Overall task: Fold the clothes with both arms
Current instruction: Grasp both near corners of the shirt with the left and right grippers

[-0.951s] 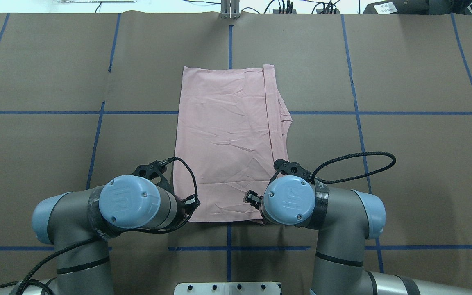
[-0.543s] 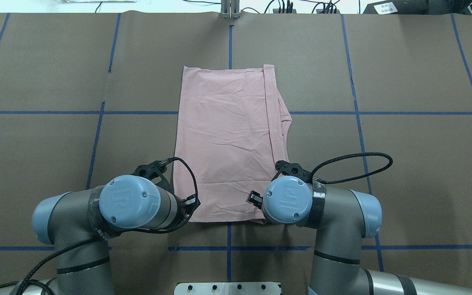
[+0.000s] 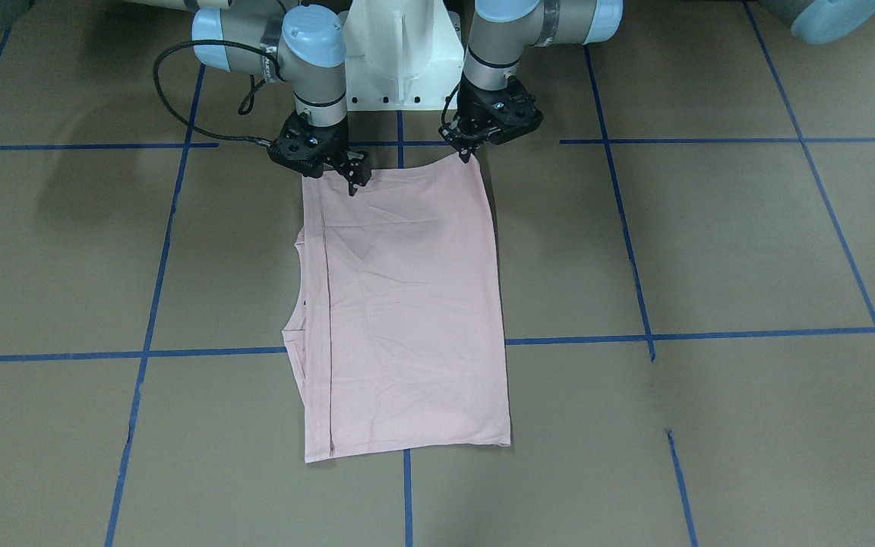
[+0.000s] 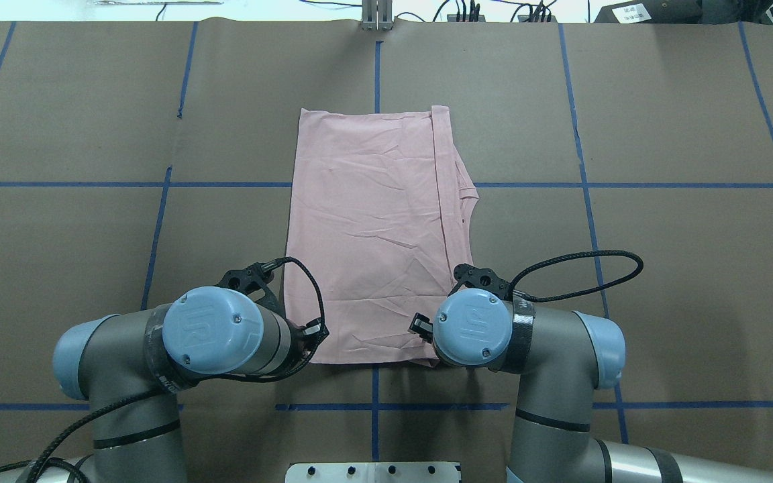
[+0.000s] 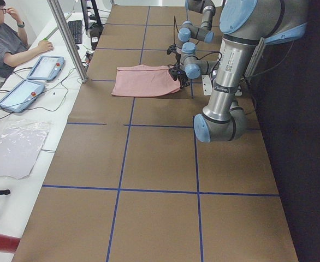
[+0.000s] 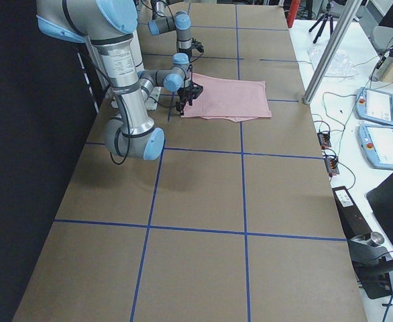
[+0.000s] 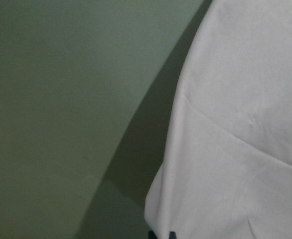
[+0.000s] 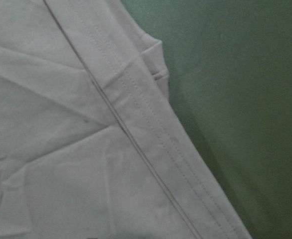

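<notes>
Watching left tool (image 3: 466, 154): tips narrow, pinching a T-shirt (image 3: 407, 304) corner.
Right tool (image 3: 354, 176): at the neighbouring corner; wide open.
T-shirt: pink, folded lengthwise, flat on tabletop (image 3: 711, 251).
Arm caps (image 4: 211, 330): no lettering I can read.

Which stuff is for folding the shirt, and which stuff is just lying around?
For the job:
- pink T-shirt
- left tool and right tool, both at the shirt's edge nearest the robot

Just lying about:
- tablet-like screens on the side bench
- keyboard
- crumpled clear plastic
- tripod
</notes>
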Action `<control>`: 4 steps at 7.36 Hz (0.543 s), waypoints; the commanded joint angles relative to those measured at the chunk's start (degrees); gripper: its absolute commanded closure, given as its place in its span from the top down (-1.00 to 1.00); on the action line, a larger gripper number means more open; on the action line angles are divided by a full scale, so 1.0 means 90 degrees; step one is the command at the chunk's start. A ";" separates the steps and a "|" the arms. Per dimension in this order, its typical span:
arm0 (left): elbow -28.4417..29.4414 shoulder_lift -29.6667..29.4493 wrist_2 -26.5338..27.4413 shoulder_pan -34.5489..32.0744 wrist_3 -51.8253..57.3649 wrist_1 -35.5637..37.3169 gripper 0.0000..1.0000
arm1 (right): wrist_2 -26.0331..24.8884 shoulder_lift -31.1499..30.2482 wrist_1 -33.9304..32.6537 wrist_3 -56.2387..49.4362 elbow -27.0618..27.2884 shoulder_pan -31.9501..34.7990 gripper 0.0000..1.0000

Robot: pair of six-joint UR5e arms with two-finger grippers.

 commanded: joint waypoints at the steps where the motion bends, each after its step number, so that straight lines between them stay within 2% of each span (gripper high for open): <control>1: 0.0000 -0.0010 -0.0004 0.0000 0.0000 0.0010 -1.00 | 0.0021 0.0006 0.0000 -0.0001 0.0007 0.0007 -0.41; 2: 0.0000 0.0000 0.0006 0.0000 0.0000 0.0010 -1.00 | 0.0041 0.0016 0.0000 -0.0011 0.0036 0.0007 -0.84; 3: 0.0000 0.0000 0.0006 -0.0019 0.0000 0.0010 -1.00 | 0.0041 0.0035 0.0000 -0.0001 0.0046 0.0007 -0.99; 4: 0.0000 -0.0010 0.0006 -0.0020 0.0000 0.0010 -1.00 | 0.0031 0.0045 0.0000 -0.0001 0.0046 -0.0003 -1.00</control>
